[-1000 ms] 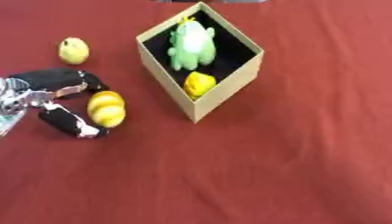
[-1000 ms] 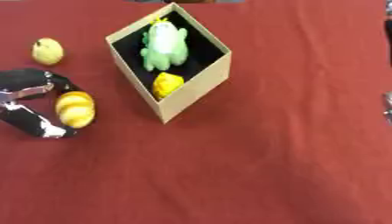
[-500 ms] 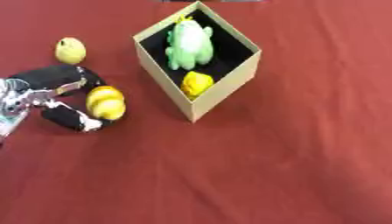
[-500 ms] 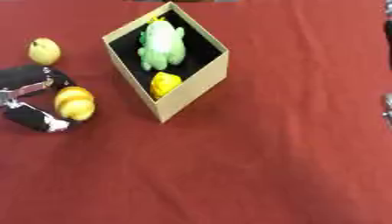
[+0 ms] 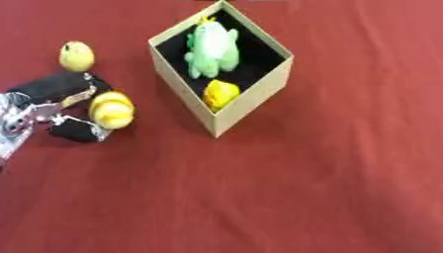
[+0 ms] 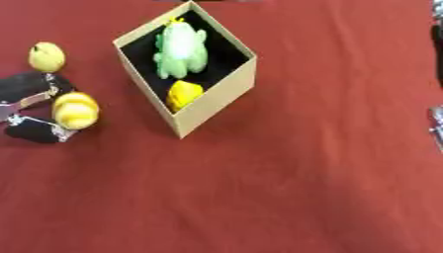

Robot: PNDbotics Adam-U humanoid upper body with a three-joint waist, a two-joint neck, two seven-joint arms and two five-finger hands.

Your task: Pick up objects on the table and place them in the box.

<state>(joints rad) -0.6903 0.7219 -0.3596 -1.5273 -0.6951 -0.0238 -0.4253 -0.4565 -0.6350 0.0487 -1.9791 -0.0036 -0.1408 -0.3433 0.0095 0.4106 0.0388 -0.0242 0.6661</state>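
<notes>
Left eye view: left hand (image 5: 54,106) curled round yellow toy (image 5: 111,109), beside box (image 5: 251,100).

No readable text, labels, brands, numbers or signs anywhere, none on the tan box (image 5: 251,101), none on the toys inside it, none on the red counter (image 5: 329,188)

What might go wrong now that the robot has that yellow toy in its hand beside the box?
The left hand holds the round yellow toy between fingers and thumb, so it might slip out on the way. The box already holds a green plush frog and a small yellow toy, and though bare floor is left on the right, the new one may land on top. The near wall could catch the hand.
</notes>
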